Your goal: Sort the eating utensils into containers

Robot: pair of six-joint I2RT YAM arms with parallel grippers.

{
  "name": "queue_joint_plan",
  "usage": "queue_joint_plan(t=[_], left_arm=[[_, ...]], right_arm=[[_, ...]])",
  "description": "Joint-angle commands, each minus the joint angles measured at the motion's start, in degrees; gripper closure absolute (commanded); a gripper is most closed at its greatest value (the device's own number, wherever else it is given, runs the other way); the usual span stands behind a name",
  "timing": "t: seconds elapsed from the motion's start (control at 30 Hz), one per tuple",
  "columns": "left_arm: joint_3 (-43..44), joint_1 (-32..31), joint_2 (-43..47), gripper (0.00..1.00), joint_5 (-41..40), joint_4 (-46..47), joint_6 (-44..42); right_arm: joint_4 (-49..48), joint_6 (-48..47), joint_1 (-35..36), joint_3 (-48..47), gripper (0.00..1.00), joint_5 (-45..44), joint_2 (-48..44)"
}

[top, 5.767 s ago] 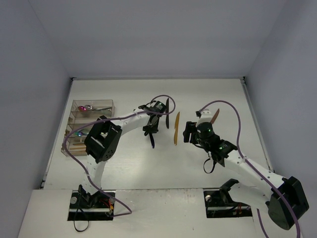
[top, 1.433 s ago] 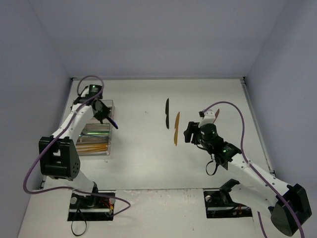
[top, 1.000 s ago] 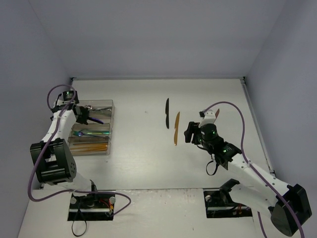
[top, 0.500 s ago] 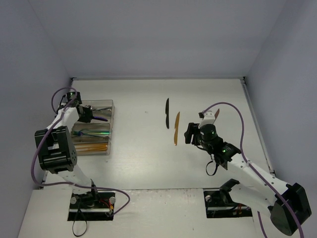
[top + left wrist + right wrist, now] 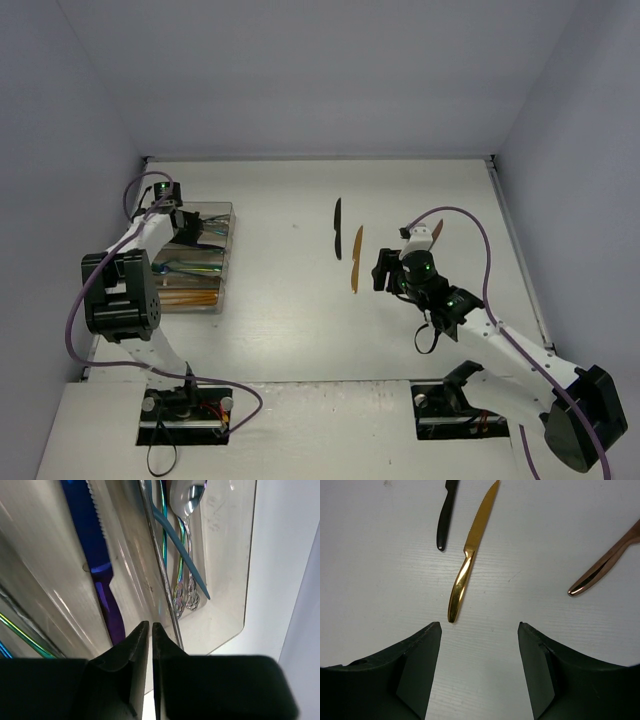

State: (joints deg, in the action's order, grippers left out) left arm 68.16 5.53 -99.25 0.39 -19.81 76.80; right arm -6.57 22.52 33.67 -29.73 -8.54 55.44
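The clear tray point(image 5: 226, 262) stands at the left and holds several utensils. In the left wrist view a blue knife point(image 5: 97, 555) lies in one compartment of the tray point(image 5: 227, 585), and a blue spoon point(image 5: 177, 545) and a silver spoon point(image 5: 186, 500) lie in the one beside it. My left gripper point(image 5: 188, 226) point(image 5: 150, 625) hovers over the tray's far end, shut with nothing between the jaws. A gold knife point(image 5: 355, 258) point(image 5: 470, 555), a black knife point(image 5: 338, 227) point(image 5: 446, 520) and a copper utensil point(image 5: 437, 229) point(image 5: 602, 565) lie on the table. My right gripper point(image 5: 384, 269) point(image 5: 480, 630) is open and empty, just short of the gold knife's handle.
Light walls enclose the white table on the far, left and right sides. The tray sits close to the left wall. Purple cables loop off both arms.
The left arm carried the blue knife from the table's middle to the tray; the knife now lies in a compartment, out of the jaws. The right arm has barely moved.
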Motion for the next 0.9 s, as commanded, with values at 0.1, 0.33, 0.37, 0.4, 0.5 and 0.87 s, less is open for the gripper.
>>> queue_joint_plan(t=[0.1,0.33,0.37,0.4,0.5,0.87], left_arm=[[-0.4,-0.4,2.4,0.88,0.6,3.3,2.2],[0.6,-2.5,7.9,0.70,0.5,3.9,-5.8],[1.4,-3.4,8.8,0.64,0.2,3.5,-8.4],[2.2,-4.3,9.5,0.56,0.2,2.7,-11.5],[5.4,-10.1,10.7,0.41,-1.6,0.6,-19.6],[1.7,-22.4,18.2,0.27,2.0,0.1,-47.6]], right_arm=[[-2.6,-0.1,-0.4,-0.3,0.40,-0.9,0.2],[-2.6,-0.1,-0.4,-1.0,0.39,-2.3,1.5],[-2.6,-0.1,-0.5,-1.2,0.39,-2.7,2.1],[-2.6,0.1,-0.5,-1.7,0.39,-3.1,3.1],[-2.5,0.9,-0.5,-3.9,0.38,-3.7,6.9],[4.1,11.5,-5.9,-13.3,0.39,-18.3,22.1]])
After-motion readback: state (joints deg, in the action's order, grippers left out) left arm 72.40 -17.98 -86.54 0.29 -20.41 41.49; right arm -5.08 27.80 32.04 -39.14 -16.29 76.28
